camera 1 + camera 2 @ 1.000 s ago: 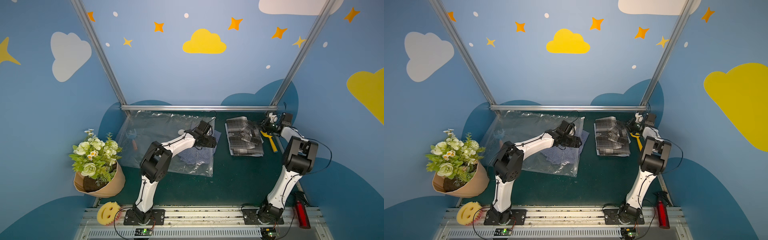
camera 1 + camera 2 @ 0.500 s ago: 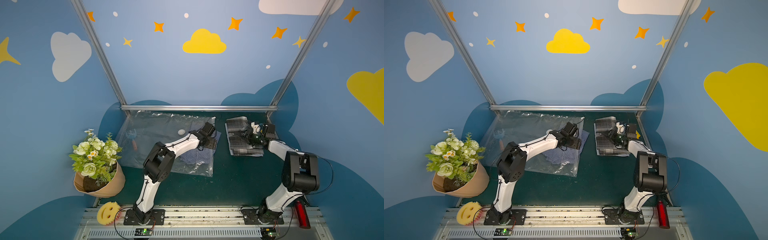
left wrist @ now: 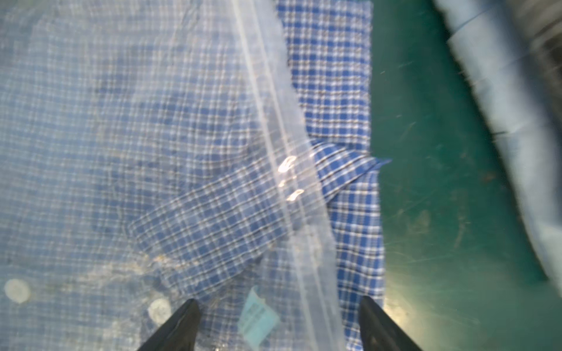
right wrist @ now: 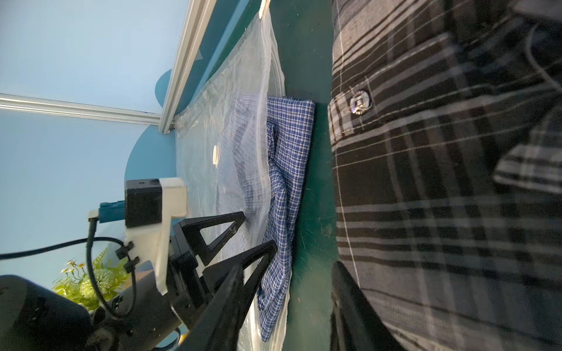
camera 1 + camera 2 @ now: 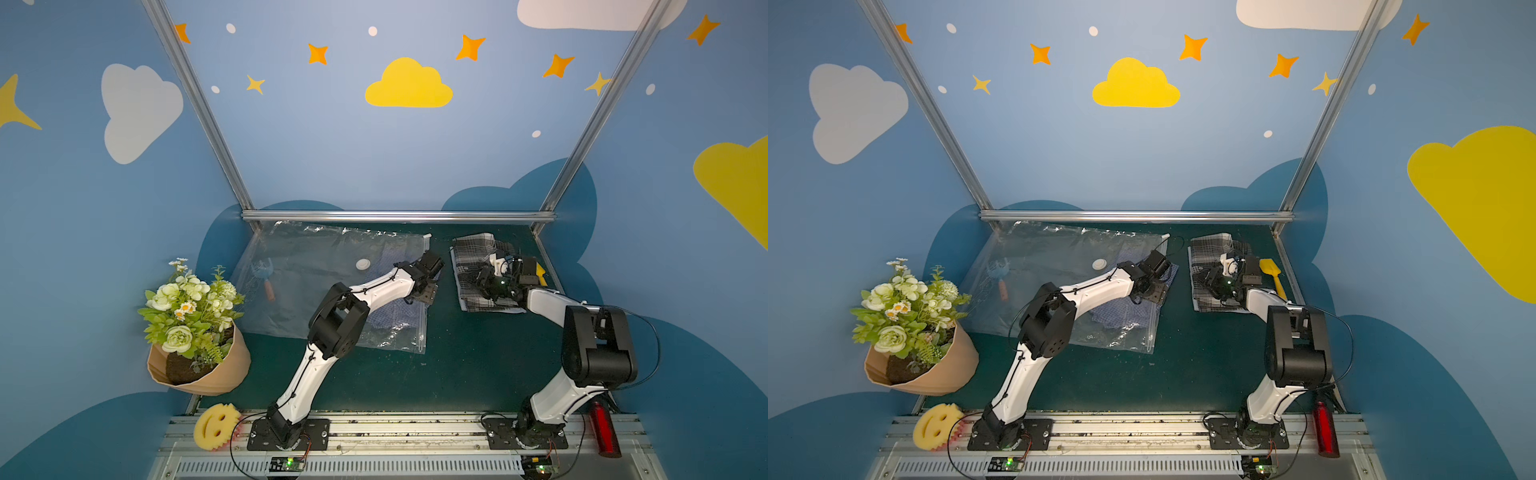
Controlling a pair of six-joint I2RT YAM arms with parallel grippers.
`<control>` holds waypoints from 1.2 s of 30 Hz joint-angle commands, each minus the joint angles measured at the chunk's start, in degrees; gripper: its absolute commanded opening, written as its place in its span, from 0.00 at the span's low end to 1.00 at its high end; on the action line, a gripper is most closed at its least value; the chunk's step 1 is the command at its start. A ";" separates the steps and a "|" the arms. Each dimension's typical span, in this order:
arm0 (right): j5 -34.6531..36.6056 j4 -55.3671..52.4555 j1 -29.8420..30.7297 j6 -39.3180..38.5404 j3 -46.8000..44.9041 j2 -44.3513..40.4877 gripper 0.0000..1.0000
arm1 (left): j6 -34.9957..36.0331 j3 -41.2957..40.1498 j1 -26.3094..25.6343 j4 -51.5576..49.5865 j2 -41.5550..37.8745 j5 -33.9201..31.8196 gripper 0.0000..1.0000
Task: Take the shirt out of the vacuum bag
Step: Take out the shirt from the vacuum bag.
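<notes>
Roughly, you are mid-job, not near the end. Across the far left and middle of the table [image 5: 457, 374] the bag [image 5: 307, 257] lies flat and crinkled, its mouth facing right. Most of the blue shirt [image 5: 1121, 320] is inside it, seen through the plastic close to the mouth; only a strip pokes out past the right edge onto the table. Well apart from it, at the far right, a plaid shirt [image 5: 473, 257] lies folded outside the bag; whether it came out of the bag the pictures do not say. Your left claw [image 3: 278, 301] hangs low over the bag's mouth with its jaws spread wide, one finger over the plastic and the other at the edge of the bare strip, gripping nothing. Your right claw [image 5: 484, 282] is over the plaid shirt, pointing left toward the bag, its jaws partly apart; nothing looks pinched between them in the wrist view. The zip [image 3: 273, 121] crosses the blue shirt and is open at least where the cloth passes through. The valve [image 5: 363, 264] sits on top of the bag just left of the left claw, and the clip [image 5: 427, 237] is at the far end of the zip. By my reading the opening is done and the pull is not: you have yet to grip the bare strip, pin the bag down, and draw the blue shirt rightward until it is clear of the mouth.
</notes>
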 commanded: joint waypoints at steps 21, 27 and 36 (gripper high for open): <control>-2.00 -2.70 9.02 -3.83 9.05 8.52 0.52 | -1.98 -1.88 -0.10 -2.61 -6.43 -3.80 0.11; -2.90 3.32 11.61 0.77 10.93 13.80 0.54 | -2.77 -4.43 0.44 -1.06 -9.85 -2.84 0.08; 0.40 2.50 14.31 1.95 14.57 19.66 0.55 | -3.48 -7.74 1.05 0.02 -12.86 -2.15 0.06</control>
